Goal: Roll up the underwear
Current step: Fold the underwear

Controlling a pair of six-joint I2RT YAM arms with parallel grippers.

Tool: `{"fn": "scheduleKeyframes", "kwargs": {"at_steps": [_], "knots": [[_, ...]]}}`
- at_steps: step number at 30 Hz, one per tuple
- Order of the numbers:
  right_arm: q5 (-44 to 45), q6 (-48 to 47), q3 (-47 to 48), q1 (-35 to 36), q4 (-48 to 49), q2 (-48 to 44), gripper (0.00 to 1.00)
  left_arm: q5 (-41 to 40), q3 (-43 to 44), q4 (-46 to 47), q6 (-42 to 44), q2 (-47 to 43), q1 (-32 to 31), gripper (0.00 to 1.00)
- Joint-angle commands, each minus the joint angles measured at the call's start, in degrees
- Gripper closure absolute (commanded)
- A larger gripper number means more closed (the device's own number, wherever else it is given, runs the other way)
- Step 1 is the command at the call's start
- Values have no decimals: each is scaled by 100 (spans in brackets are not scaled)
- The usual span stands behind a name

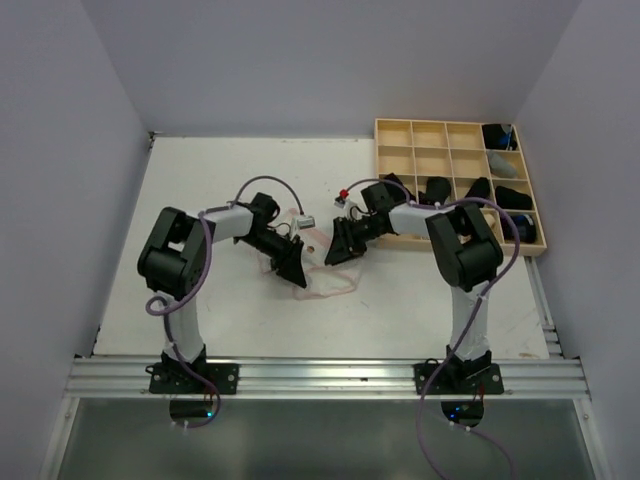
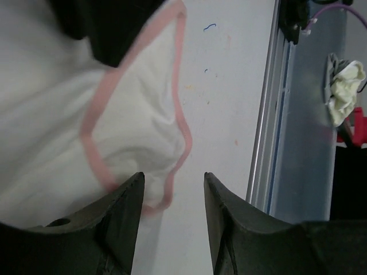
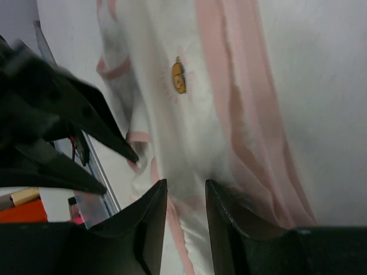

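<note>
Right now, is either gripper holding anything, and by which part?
The right gripper is opening at the whitish underwear and does not hold it; the left gripper holds nothing.

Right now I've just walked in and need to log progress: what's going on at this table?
Both arms are bent over one whitish underwear with pink edging, lying loosely crumpled mid-table and not yet rolled. The left gripper stands open at its pink hem. The right gripper is close against the cloth, but is opening, not pinching it. Black rolls sit in several compartments of the wooden tray at the far right.
</note>
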Motion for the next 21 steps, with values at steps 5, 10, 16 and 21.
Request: {"fn": "scheduleKeyframes", "kwargs": {"at_steps": [5,10,16,21], "knots": [[-469,628,-1184,287,1438,-2465,48,-94,1285,-2062,1890,-1037,1162,49],[-84,-872,456,198,-993,-1793,54,-953,955,-1073,663,-1309,1411,51],[620,-2421,779,181,-2324,-930,68,-1183,707,-174,-87,-827,1411,53],[1111,-2720,268,225,-2122,-921,74,-1270,532,-51,-272,-309,1402,55]]}}
